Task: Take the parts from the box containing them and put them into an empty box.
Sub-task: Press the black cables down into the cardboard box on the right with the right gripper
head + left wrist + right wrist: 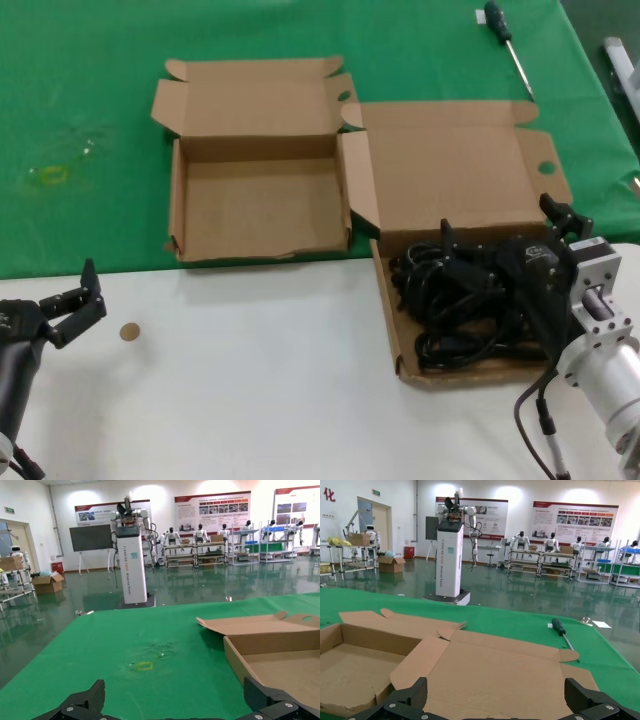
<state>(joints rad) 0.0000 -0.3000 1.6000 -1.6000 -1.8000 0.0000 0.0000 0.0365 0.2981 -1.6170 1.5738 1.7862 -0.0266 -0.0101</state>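
Black power cords [455,318] lie in a tangled heap in the wider brown box [387,312], whose broad lid [450,170] lies open behind it. My right gripper [500,222] hangs open just above the cords, at the box's back half, touching nothing that I can see. In the right wrist view the right gripper [496,690] shows only that lid [495,672] between its fingers. The smaller brown box [260,205] stands empty to the left, lid open. My left gripper [80,300] is open and empty over the white table at the near left, seen again as the left gripper [175,692] in its wrist view.
A screwdriver [508,45] lies on the green cloth at the back right. A small brown disc [129,332] rests on the white table near the left gripper. A yellowish mark [52,175] sits on the cloth at the left. The empty box [280,665] shows beside the left gripper.
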